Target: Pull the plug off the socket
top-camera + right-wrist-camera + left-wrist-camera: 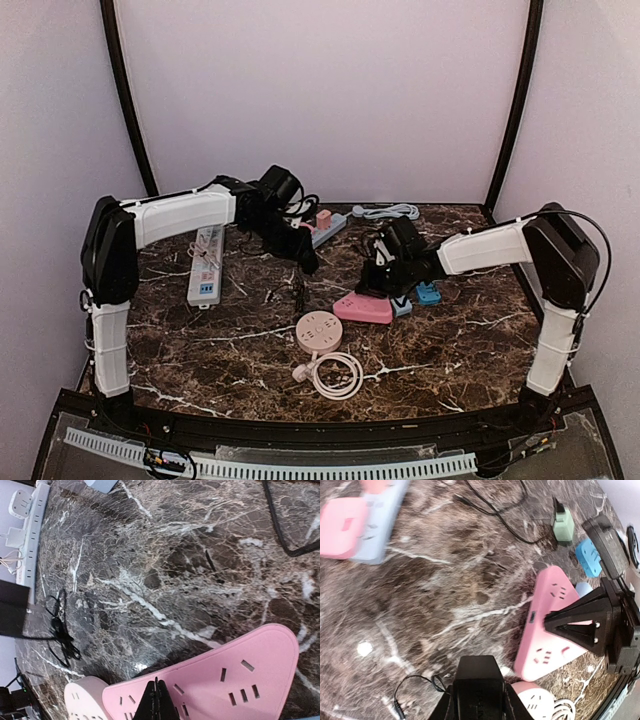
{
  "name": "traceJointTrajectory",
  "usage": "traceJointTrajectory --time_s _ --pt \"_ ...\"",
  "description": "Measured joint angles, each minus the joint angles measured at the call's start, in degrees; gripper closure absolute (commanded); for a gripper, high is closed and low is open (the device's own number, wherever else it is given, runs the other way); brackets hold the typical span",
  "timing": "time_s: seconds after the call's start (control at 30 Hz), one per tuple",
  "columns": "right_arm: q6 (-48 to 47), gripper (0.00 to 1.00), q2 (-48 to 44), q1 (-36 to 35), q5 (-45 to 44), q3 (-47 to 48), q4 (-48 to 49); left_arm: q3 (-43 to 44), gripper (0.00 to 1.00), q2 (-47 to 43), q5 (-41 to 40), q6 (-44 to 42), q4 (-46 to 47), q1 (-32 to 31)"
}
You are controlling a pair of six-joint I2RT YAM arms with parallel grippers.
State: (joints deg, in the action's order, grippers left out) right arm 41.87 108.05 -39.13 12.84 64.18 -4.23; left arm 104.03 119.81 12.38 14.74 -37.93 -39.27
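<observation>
Marble table (200, 350), dark brown with white veins. The pink triangular socket (363, 308) lies flat on it and serves as the landmark.

Right gripper (156, 695): fingers pressed together with no gap, tips down on the top face of the pink triangular socket, near its round-socket end. It holds nothing between the fingers.

Left gripper (303, 255): left of the pink triangular socket and further back, raised off the table. Its jaws are partly closed, pinching a black plug (476, 672). The plug is well apart from the pink triangular socket and not in any of its outlets. A thin black cable (57, 627) hangs from the plug and bunches on the marble, left of the pink triangular socket.

The outlets that show on the pink triangular socket's top are all bare.

Others, relative to the pink triangular socket:
- round pink socket (318, 330): just beside its left end, nearer the arm bases
- coiled white cord (338, 375): in front, past the round one
- blue adapter (428, 293): near, on the right
- green adapter (563, 527): behind it
- white power strip (205, 265): well apart, far left
- pale blue strip (328, 228) with a pink block on it: behind, toward the back wall
</observation>
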Motion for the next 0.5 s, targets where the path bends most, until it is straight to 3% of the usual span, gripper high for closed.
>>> traceJointTrajectory --time_s 0.3,0.5 --pt "-6.51 0.92 -4.66 0.00 -3.74 3.30 -8.28 -19.34 0.87 -17.86 0.70 7.80 11.74 4.61" --pt "-9.70 0.90 -7.54 0.00 -5.25 4.26 -9.84 -28.11 0.84 -20.57 7.69 11.10 16.87 4.61"
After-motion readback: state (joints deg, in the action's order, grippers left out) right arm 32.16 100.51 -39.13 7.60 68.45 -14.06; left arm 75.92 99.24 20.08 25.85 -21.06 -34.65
